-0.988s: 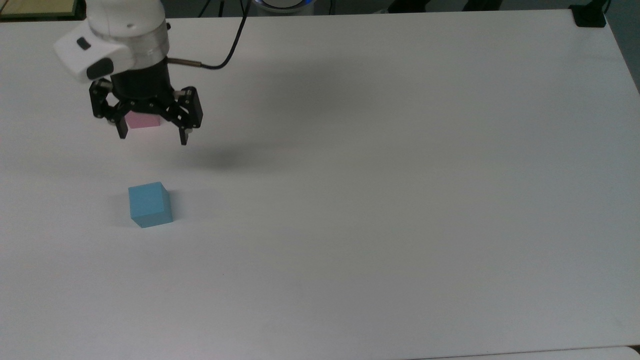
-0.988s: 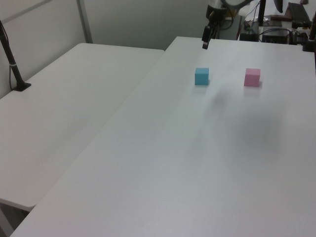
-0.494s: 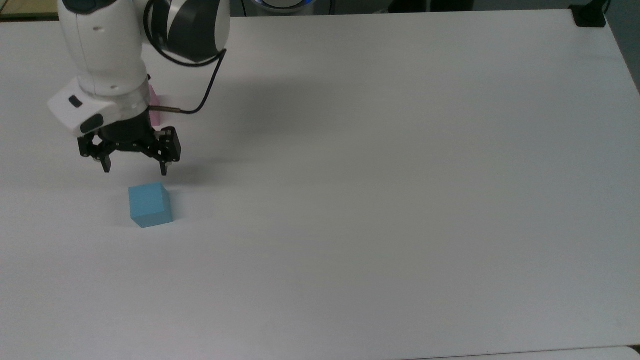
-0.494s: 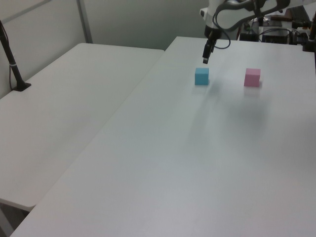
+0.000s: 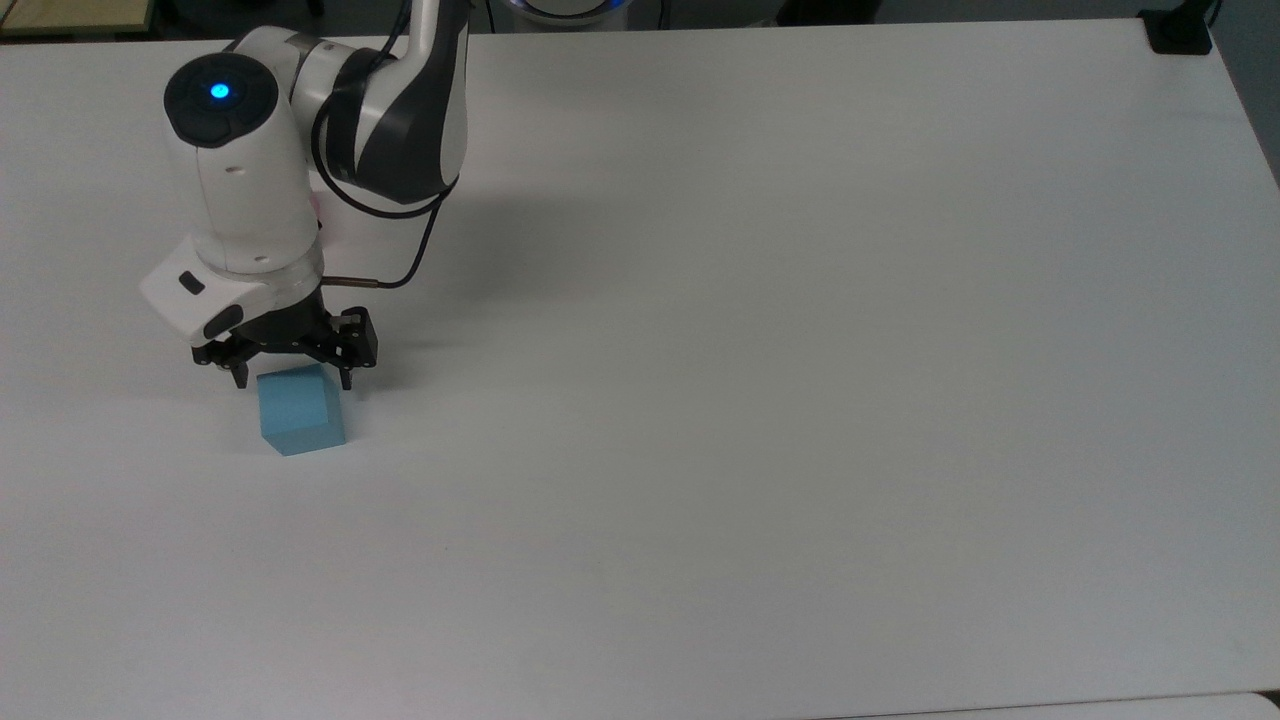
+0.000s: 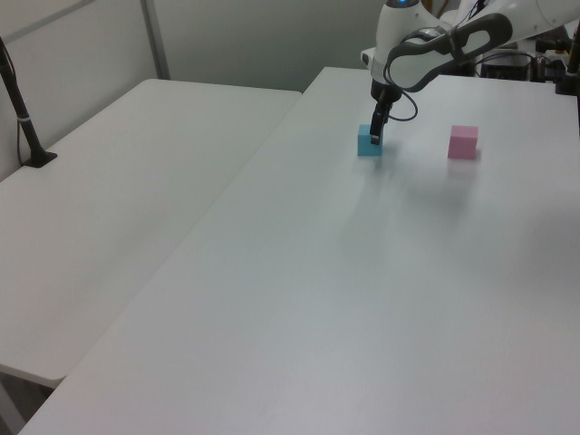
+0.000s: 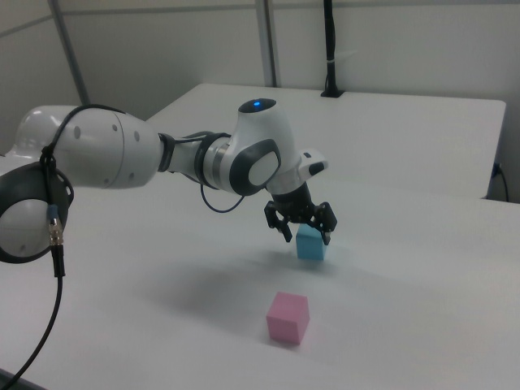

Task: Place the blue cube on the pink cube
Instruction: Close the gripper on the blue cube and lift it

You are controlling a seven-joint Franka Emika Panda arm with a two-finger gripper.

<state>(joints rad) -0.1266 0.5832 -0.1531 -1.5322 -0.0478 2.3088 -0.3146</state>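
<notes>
The gripper [image 7: 307,234] hangs with fingers spread, straddling the top of the blue cube [image 7: 311,243] on the white table [image 7: 422,292]. The pink cube [image 7: 288,318] sits nearer the camera than the gripper, well apart from it.

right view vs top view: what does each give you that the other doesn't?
Right view alone: the small matte pale-pink cube in full, standing free on the white table, apart from the small matte light-blue cube; also a black pole at the far table's edge.

Top view alone: the table's wide bare stretch toward the top view's right, and a black clamp at its far corner.

Both: the open claw low over the light-blue cube, a finger on either side, and the white arm with its blue light.
</notes>
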